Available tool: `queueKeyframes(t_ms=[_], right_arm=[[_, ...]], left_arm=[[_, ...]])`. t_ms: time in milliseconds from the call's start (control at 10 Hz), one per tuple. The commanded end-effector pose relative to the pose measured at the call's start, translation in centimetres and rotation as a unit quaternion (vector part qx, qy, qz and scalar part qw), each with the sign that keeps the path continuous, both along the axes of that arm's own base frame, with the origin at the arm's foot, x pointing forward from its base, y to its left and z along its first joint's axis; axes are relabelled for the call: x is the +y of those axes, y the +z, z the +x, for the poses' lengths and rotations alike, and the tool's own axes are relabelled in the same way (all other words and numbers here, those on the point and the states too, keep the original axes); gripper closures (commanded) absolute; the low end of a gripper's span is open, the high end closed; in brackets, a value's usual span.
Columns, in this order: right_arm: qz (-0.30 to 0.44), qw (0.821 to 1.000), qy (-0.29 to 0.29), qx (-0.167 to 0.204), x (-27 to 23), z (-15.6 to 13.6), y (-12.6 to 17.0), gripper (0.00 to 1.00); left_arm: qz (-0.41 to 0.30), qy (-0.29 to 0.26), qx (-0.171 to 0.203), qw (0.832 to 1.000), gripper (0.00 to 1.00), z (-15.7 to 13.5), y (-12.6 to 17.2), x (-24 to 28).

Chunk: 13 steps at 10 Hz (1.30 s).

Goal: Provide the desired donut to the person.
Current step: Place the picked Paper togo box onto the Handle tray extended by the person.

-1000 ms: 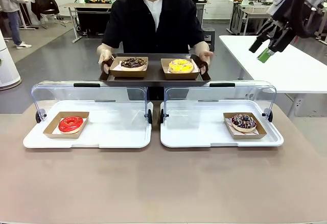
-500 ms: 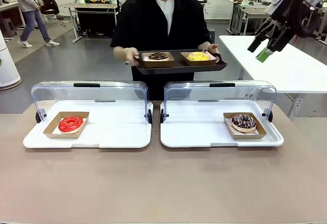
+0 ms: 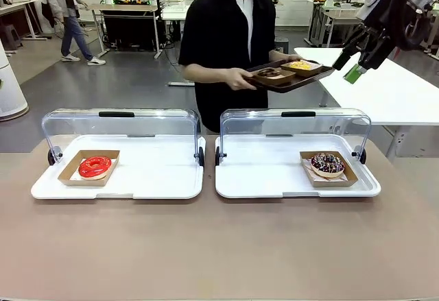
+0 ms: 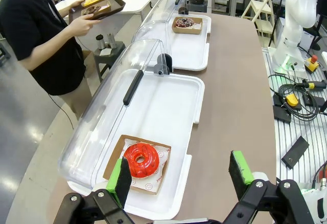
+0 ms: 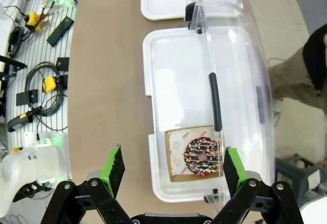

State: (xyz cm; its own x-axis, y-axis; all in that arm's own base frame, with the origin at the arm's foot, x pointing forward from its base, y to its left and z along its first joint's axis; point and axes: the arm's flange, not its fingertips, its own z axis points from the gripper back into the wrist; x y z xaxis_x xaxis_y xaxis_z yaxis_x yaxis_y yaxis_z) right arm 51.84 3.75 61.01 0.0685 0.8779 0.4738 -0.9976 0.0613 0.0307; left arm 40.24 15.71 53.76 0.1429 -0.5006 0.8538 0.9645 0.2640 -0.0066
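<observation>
The person (image 3: pixel 230 37) stands at the far side of the bench (image 3: pixel 219 246), turned toward picture right, holding a dark tray (image 3: pixel 291 76) in both hands, tilted. On it sit two card boats, one with a chocolate donut (image 3: pixel 268 73) and one with a yellow donut (image 3: pixel 300 65). In the left wrist view the same tray (image 4: pixel 97 7) shows at the upper left, held over a white table.

On the bench stand two white trays side by side, each with a clear lid swung up and back. The left tray (image 3: pixel 137 184) carries a red donut (image 3: pixel 95 166) in a card boat near its left end. The right tray (image 3: pixel 274 181) carries a sprinkled donut (image 3: pixel 327 164) in a card boat near its right end.

The right claw (image 3: pixel 361 59) hangs high at the upper right of the front view, well apart from the bench, near the tray the person holds. In the right wrist view the right claw (image 5: pixel 171 170) is spread wide and grips nothing, looking straight down on the sprinkled donut (image 5: pixel 203 155) and the lid handle (image 5: pixel 214 101).

In the left wrist view the left claw (image 4: pixel 181 175) is also spread wide and bare, above the near end of the left tray (image 4: pixel 168 106), with the red donut (image 4: pixel 141 159) just behind its left pad (image 4: pixel 122 178). The sprinkled donut (image 4: pixel 185 23) lies farther off in the other tray.
</observation>
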Motion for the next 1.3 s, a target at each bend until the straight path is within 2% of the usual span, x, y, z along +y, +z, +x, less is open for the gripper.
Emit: queueKeyframes(t_ms=[0,400,500,600,800,1000,1200], right_arm=[[-0.001,1.0,0.0,0.005,0.1,0.3,0.2,0.0],[0.0,1.0,0.0,0.0,0.0,0.0,0.0,0.0],[0.082,0.996,0.006,0.044,-2.2,1.2,1.1,0.0],[0.182,0.981,0.012,0.07,-5.4,2.7,2.0,0.0],[0.299,0.952,-0.025,0.058,-12.4,5.0,1.5,0.0],[0.325,0.943,-0.042,0.047,-17.5,5.8,-0.6,0.0],[0.324,0.942,-0.082,-0.015,-21.4,5.9,-3.3,0.0]], left_arm=[[-0.006,0.001,-0.008,1.0,0.0,-0.1,0.0,-0.1],[-0.006,0.001,-0.008,1.0,0.0,-0.1,0.0,-0.1],[-0.006,0.001,-0.008,1.0,0.0,-0.1,0.0,-0.1],[-0.006,0.001,-0.008,1.0,0.0,-0.1,0.0,-0.1],[-0.006,0.001,-0.008,1.0,0.0,-0.1,0.0,-0.1],[-0.006,0.001,-0.008,1.0,0.0,-0.1,0.0,-0.1],[-0.006,0.001,-0.008,1.0,0.0,-0.1,0.0,-0.1]])
